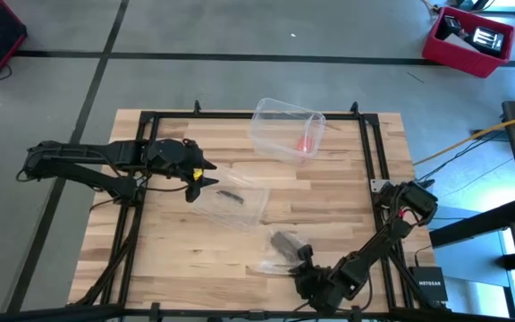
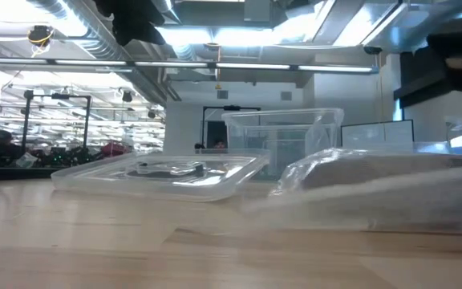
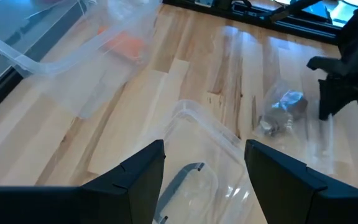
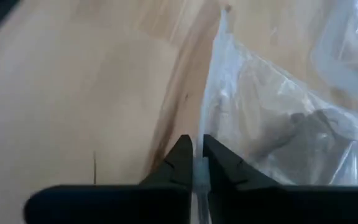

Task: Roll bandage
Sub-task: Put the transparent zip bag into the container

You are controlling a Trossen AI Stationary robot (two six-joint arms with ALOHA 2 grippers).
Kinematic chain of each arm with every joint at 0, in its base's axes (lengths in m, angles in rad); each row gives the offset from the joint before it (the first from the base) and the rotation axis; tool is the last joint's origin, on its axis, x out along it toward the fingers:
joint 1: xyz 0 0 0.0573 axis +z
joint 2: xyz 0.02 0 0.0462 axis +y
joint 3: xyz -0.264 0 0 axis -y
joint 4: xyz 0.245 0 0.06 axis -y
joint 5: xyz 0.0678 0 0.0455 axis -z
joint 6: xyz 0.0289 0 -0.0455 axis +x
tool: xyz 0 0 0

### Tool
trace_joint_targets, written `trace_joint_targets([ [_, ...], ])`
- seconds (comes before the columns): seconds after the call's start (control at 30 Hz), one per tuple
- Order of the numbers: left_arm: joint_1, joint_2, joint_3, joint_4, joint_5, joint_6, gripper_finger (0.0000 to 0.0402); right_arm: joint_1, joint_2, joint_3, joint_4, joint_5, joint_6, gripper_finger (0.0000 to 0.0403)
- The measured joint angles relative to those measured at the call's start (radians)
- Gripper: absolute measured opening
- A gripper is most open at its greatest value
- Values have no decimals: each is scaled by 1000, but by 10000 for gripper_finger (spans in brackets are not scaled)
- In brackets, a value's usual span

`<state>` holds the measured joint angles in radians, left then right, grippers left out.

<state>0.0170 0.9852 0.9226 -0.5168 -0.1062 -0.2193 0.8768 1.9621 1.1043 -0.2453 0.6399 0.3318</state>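
Wooden tabletop [image 1: 195,241] | bandage [image 1: 284,241], a grey-brown bundle inside a clear plastic bag [image 1: 280,253], near front edge | right gripper [image 4: 196,163] pinched closed on bag's edge | left gripper [image 3: 204,168] spread open over flat clear lid [image 1: 231,201] | clear box [image 1: 286,130] at back

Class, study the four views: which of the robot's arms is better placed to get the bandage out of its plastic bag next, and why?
The right. Its gripper is already pinched on the edge of the clear bag that holds the bandage, near the table's front edge. The left gripper hangs open over the flat clear lid, farther off.
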Motion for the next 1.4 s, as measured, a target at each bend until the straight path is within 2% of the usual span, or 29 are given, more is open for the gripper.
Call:
trace_joint_targets([
  [0.07, -4, 0, 0, 0, 0, 4, 214, 0, -5, 36, -24, 35, 3, 21],
  [0.2, -11, 0, 0, 0, -1, 11, 214, -15, -48, 161, -140, 135, 73, 42],
  [0.4, -11, -5, 0, -9, -1, -18, 214, -90, -123, 405, -480, 228, 165, 19],
  [0.57, -11, -39, 0, -36, -20, -34, 214, -189, -181, 584, -735, 339, 263, 36],
  [0.73, -11, -86, 0, -75, -97, -35, 214, -357, -274, 662, -863, 402, 287, 20],
  [0.93, -11, -97, 1, -131, -155, -77, 214, -659, -350, 663, -892, 423, 236, 33],
  [1.1, -11, -92, 1, -175, -194, -96, 214, -939, -355, 653, -862, 399, 248, 48],
  [1.23, -11, -93, 1, -174, -240, -89, 214, -1102, -356, 566, -725, 293, 275, 23],
  [1.4, -11, -93, 1, -174, -298, -71, 214, -1178, -355, 440, -464, 249, 293, 20],
])
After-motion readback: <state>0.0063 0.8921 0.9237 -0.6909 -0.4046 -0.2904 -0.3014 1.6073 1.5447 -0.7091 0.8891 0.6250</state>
